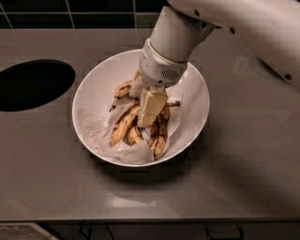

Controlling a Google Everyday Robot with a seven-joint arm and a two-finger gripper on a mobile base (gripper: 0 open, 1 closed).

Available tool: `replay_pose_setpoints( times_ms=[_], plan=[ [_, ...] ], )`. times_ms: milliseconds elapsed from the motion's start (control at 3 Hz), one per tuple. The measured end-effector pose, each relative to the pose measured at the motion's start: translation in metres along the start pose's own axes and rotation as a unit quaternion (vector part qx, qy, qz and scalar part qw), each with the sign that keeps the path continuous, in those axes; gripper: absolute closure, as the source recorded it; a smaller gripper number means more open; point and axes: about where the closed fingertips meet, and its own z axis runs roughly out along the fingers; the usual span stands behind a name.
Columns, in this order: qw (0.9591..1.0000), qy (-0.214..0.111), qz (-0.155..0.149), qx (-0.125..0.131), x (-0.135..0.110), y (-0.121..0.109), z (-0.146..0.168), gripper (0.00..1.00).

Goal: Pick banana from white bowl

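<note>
Grey countertop is filling most of the view, with dark tiles running along its far edge at twelve o'clock and a dark oval opening sitting in it at nine o'clock of the white bowl. Crumpled white paper is lining the bowl and bunching up toward seven o'clock. The banana, long and yellow-tan with brown speckles, is lying on that paper just left of the bowl's centre, slanting from about seven o'clock up toward the middle. Two shorter, blacker bananas are lying just beside it toward five o'clock, and another small banana is resting apart at ten o'clock. The white arm is reaching in from two o'clock, and the gripper is hanging low at the bowl's centre, its cream lower end sitting down among the fruit right beside the banana's upper end; whether it is grasping anything or standing released cannot be told from this angle
</note>
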Motion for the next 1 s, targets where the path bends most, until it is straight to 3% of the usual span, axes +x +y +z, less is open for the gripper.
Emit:
replay_pose_setpoints(
  times_ms=[667,1000],
  plan=[
    [0.9999,0.000,0.007,-0.009,0.0058,0.0018,0.0143,0.37],
    [0.9999,0.000,0.008,-0.011,0.0073,0.0024,0.0167,0.56]
  ],
)
